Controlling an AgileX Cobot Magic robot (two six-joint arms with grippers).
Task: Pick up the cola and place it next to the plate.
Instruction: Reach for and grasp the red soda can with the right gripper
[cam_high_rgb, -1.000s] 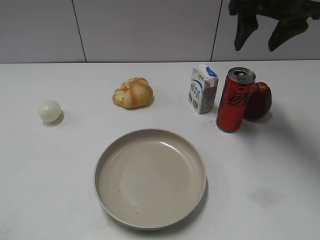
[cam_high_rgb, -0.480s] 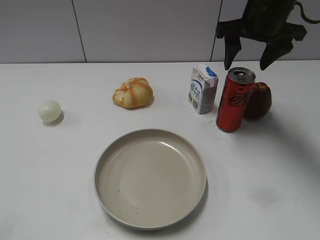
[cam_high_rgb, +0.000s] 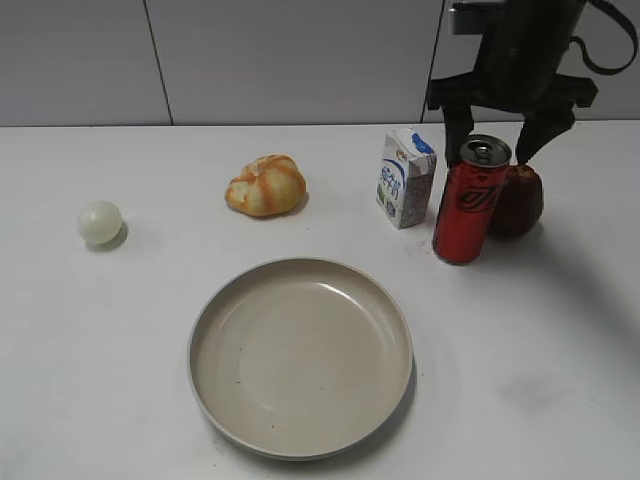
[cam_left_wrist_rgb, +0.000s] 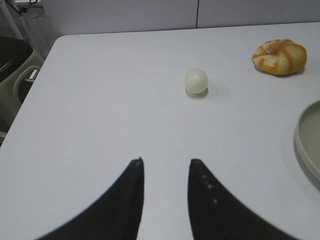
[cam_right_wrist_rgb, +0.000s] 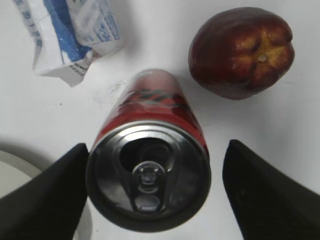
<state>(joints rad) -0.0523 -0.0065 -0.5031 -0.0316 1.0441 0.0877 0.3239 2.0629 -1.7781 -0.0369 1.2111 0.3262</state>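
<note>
You are positioning the right pincer (cam_high_rgb: 497, 148), its fingers apart, astride the upright cola (cam_high_rgb: 471, 200) standing on the counter (cam_high_rgb: 120, 330) between milk carton (cam_high_rgb: 406, 178) and fruit (cam_high_rgb: 518, 200); keep it centred, clearing both neighbours before clamping.

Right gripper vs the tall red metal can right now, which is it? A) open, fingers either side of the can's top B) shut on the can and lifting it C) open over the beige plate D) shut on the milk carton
A: the right gripper is open, its dark fingers flanking the silver top of the tall slim red metal can, which stands on the white table.
</note>
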